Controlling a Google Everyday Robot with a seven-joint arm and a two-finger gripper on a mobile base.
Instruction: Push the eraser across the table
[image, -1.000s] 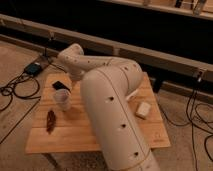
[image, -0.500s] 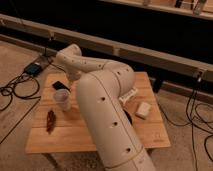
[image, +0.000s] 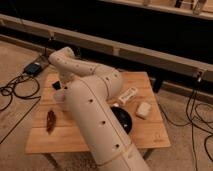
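Note:
The eraser (image: 56, 85) is a small flat black block near the far left edge of the light wooden table (image: 150, 137). My gripper (image: 64, 81) hangs down from the bent white arm (image: 95, 107) and sits right beside the eraser, on its right side, low over the tabletop. I cannot tell whether it touches the eraser. The arm's thick lower link crosses the middle of the table and hides part of it.
A translucent cup (image: 60, 98) stands just in front of the gripper, partly behind the arm. A brown object (image: 51, 121) lies front left. A long white box (image: 128, 95), an off-white rounded block (image: 143, 110) and a black disc (image: 123, 120) are on the right. Cables lie on the floor.
The arm's elbow has swung over the table and the gripper stays low by the eraser. The eraser has not shifted.

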